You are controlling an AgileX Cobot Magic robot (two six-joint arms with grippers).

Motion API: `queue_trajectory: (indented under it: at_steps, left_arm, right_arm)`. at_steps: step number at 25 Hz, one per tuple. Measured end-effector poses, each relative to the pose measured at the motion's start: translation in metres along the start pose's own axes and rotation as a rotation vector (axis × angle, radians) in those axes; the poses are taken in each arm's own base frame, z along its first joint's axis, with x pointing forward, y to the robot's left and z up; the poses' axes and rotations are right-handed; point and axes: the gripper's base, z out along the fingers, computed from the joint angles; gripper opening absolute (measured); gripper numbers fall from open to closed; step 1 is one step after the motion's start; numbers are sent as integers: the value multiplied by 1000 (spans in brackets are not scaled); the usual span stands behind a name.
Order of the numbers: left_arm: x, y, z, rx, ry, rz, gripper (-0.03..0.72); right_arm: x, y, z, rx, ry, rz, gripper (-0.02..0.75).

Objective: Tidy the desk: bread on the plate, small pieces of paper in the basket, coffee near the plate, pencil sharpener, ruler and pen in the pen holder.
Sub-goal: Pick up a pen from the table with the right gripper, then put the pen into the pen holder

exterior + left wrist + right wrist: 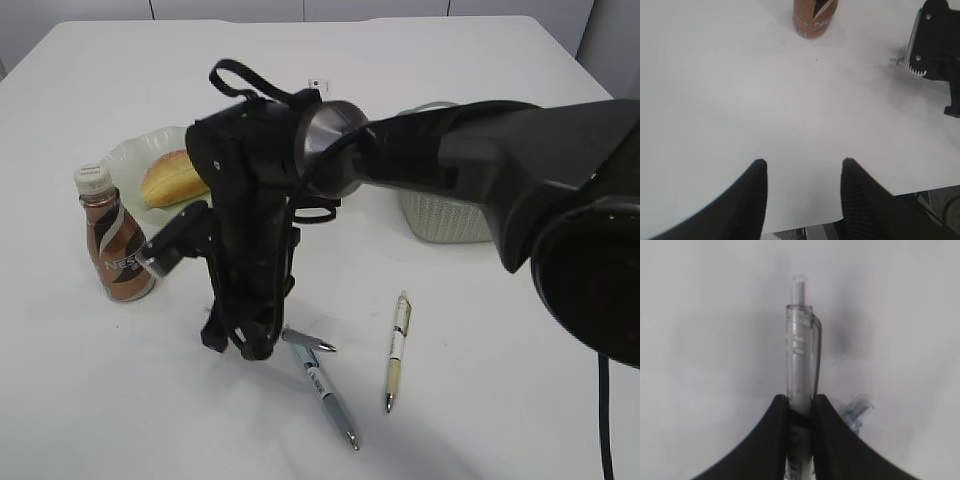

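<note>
Right end effector: both fingers pressed against the barrel of a clear grey pen, clamped on it. Clip and push-button end stick out past the fingertips. A second clear plastic piece lies just right of the fingers; cannot tell what it is.

Exterior view: right arm reaches across the middle, end effector down at the bench. The blue-grey pen runs out from beneath it toward the near edge. A cream pen lies just to the right, apart from it.

Left end effector: fingers spread about halfway, nothing between them, over bare bench.

Coffee stands upright beside the plate. Bread is on the plate. Basket is behind the right arm, largely hidden.
</note>
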Motion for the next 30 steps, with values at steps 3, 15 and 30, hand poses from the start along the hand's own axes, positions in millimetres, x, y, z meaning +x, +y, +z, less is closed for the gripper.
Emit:
queue_trajectory:
  at_steps: [3, 15, 30]
  left_arm:
    - [0, 0, 0, 0, 0, 0, 351]
    - [0, -1, 0, 6, 1, -2, 350]
    - [0, -1, 0, 6, 1, -2, 351]
  right_arm:
    - [-13, -5, -25, 28, -85, 116, 126]
    - [-31, -17, -81, 79, -283, 568, 126]
    - [-2, -87, -106, 191, -350, 778, 125]
